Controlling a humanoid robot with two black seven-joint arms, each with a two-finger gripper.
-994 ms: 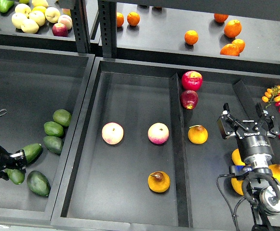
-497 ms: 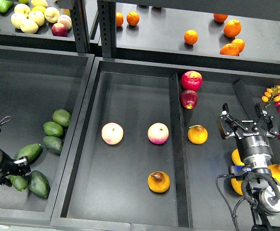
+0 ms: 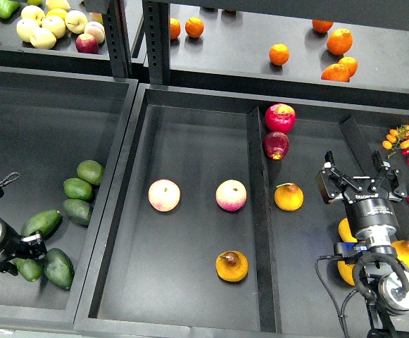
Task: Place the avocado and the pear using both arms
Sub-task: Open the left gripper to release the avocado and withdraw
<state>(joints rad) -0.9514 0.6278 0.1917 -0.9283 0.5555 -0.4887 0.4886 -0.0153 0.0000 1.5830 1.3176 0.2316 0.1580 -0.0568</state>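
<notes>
The avocado (image 3: 58,267), dark green and egg-shaped, lies at the front of the left bin among several green fruits. My left gripper (image 3: 34,246) is low at the far left, just left of the avocado, between a longer green fruit (image 3: 42,222) and a small one (image 3: 28,268). Its fingers are dark and cannot be told apart. The pear (image 3: 232,265), yellow-orange with a brown blotch, lies at the front of the middle bin (image 3: 190,134). My right gripper (image 3: 361,181) is open and empty over the right compartment, well to the right of the pear.
Two pink-and-cream apples (image 3: 164,195) (image 3: 231,195) lie in the middle bin. A divider wall (image 3: 258,211) separates it from a clean yellow-orange fruit (image 3: 288,196) and red apples (image 3: 279,117). Yellow fruits (image 3: 406,252) lie beside my right arm. Oranges (image 3: 279,54) sit on the back shelf.
My left gripper has barely moved, and the green fruits beside it have shifted slightly. The right arm has barely moved.
</notes>
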